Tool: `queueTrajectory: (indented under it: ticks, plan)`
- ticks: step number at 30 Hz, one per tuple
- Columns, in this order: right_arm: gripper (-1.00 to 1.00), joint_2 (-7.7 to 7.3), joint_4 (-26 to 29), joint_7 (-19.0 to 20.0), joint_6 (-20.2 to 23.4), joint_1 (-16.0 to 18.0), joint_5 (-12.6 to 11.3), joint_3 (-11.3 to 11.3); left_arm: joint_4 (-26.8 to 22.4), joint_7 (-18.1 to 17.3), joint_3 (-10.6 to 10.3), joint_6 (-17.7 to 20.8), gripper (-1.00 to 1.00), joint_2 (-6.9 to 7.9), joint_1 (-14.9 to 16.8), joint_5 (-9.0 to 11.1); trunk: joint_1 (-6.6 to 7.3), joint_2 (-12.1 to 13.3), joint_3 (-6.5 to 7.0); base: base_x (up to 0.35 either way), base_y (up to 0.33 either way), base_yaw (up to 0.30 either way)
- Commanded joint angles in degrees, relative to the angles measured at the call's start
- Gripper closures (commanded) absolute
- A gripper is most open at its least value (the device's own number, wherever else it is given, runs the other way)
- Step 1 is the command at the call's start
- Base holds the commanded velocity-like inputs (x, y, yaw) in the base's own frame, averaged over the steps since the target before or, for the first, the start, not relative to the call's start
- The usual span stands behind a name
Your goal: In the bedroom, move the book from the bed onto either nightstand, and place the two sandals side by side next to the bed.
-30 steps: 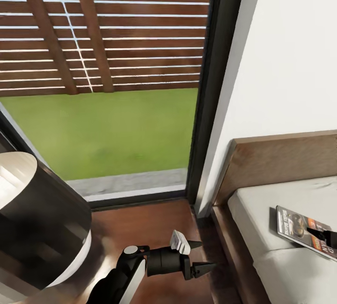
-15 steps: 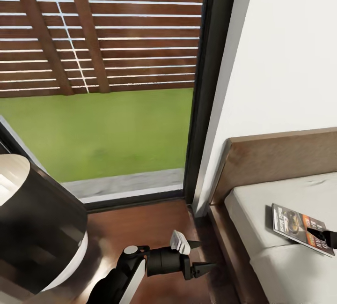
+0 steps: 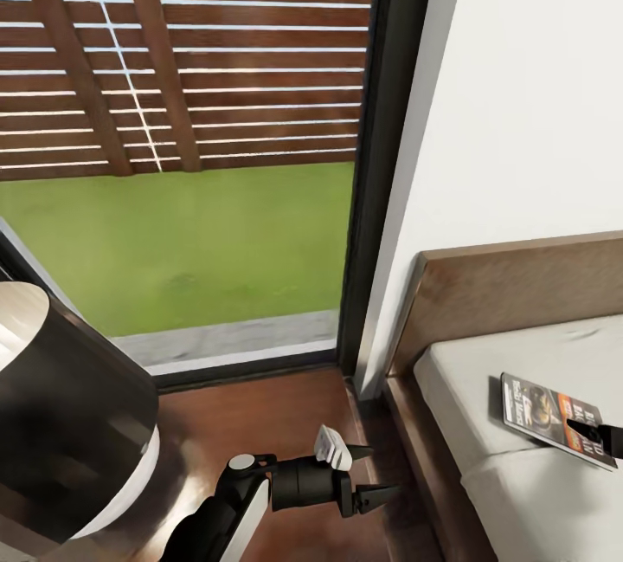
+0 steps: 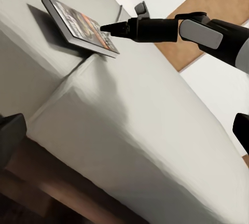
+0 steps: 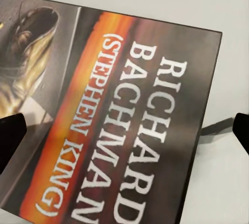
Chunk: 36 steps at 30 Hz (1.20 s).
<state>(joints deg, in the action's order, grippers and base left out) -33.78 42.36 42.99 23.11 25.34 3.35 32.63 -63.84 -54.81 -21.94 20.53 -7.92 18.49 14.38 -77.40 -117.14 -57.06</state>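
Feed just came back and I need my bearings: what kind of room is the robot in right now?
Most likely a bedroom. A bed with a pale mattress and dark wood headboard stands against a white wall, a paperback book lies on it, and a tall dark-framed window looks onto grass.

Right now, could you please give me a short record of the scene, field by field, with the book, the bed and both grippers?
book: lies on the bed, cover up, lettering "RICHARD BACHMAN"
bed: dark wood frame, pale mattress, beside the window
right gripper: at the book's edge, fingers open, one over the cover, the other past its edge
left gripper: open, empty, over the wood floor
book lifted: not yet
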Motion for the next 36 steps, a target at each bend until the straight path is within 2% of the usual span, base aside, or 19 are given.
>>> queueTrajectory:
  ticks: [1,13,17,36]
  plan:
    - [-1.0,0.03,0.1,0.4,0.3,0.1,0.3,0.2,0.0,-0.1,0.0,0.6,-1.0,0.01,0.0,0.5,0.0,0.0,-0.05,0.0,0.0,0.0]
    - [-1.0,0.03,0.1,0.4,-0.2,0.1,0.4,0.2,0.0,-0.1,0.0,0.6,-1.0,0.01,0.0,0.5,0.0,0.0,-0.05,0.0,0.0,0.0]
    - [-1.0,0.03,0.1,0.4,-0.2,0.1,0.3,0.2,0.0,-0.1,0.0,0.6,-1.0,0.01,0.0,0.5,-0.88,-1.6,-0.77,0.0,0.0,0.0]
    - [-1.0,0.03,0.1,0.4,-0.2,0.1,0.3,0.2,0.0,-0.1,0.0,0.6,-1.0,0.01,0.0,0.5,-0.88,-1.6,-1.11,0.0,0.0,0.037]
